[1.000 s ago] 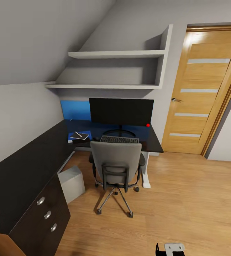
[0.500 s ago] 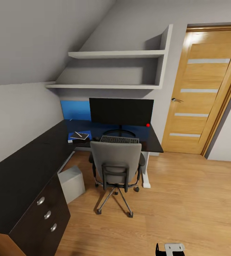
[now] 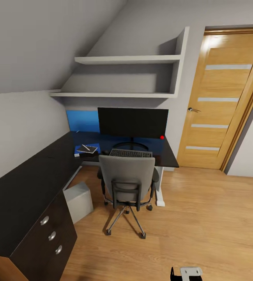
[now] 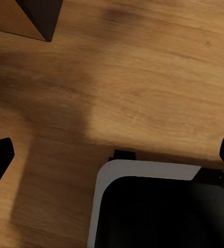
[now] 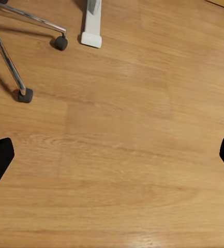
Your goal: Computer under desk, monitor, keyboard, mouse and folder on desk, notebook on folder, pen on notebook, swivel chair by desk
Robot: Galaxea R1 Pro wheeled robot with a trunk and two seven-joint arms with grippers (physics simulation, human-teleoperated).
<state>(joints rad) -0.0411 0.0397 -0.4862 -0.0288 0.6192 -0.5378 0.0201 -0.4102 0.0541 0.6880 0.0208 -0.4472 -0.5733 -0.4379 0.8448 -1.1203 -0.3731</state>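
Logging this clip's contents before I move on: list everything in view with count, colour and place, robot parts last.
desk: 1, black top, blue back panel, along the walls
monitor: 1, black, on desk
keyboard: 1, dark grey, in front of monitor
mouse: 1, black, left of keyboard
folder: 1, blue, left of mouse
notebook: 1, grey, on folder
pen: 1, white, on notebook
chair: 1, grey, at desk
computer: 1, light grey, on floor under desk
cabinet: 1, dark, three round knobs, under desk
shelves: 2, white, above desk
door: 1, wooden, right
floor: wood
left gripper: black fingers apart, over floor
right gripper: black fingers apart, over floor
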